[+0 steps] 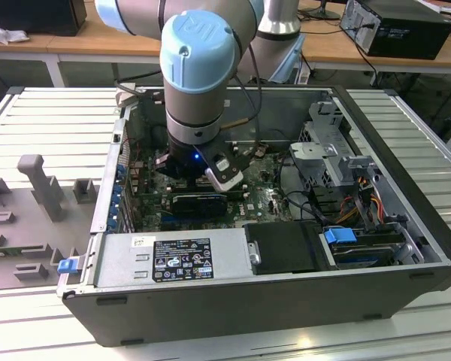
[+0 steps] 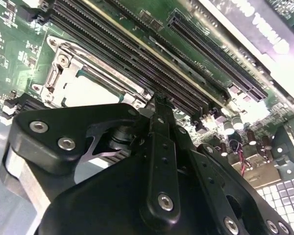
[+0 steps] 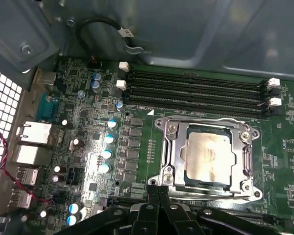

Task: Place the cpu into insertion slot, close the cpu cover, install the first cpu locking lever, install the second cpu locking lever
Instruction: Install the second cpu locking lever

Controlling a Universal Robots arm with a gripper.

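Cpu [image 3: 208, 156], small flat square chip with pale beige-silver metal top, seated inside the insertion slot [image 3: 206, 182], a square black-framed socket on the green motherboard [image 3: 289, 161]. Also seen in the second wrist view as a pale patch [image 2: 95, 90] inside the same frame.

Cpu cover [image 3: 169, 147], thin silver-grey metal frame plate with square window, lying down flat over the slot, chip top showing through the window. Placing and cover-closing judged done.

Black two-finger gripper [image 3: 158, 193] clenched, fingertips pressed together, nothing visibly between them. Tips hovering just beside the slot, at a corner right by the long black memory slots [image 3: 196, 90]. Contact with the cover edge: cannot tell. In the second wrist view, same closed tips [image 2: 159, 105] pointing at the slot's rim.

In the exterior view, grey-and-blue robot arm [image 1: 195, 68] reaching straight down into the open dark-grey computer case [image 1: 210, 301], wrist above the slot area.

Step in hand, as a judgement: first locking lever. Lever state not readable, hooked or free.

Next move likely calls for closed tips used as a pusher: bearing on a thin lever beside the slot, pressing down and sideways under its hook, staying clear of the cover window and the chip top. Tight fit beside the memory slots, so slip risk.
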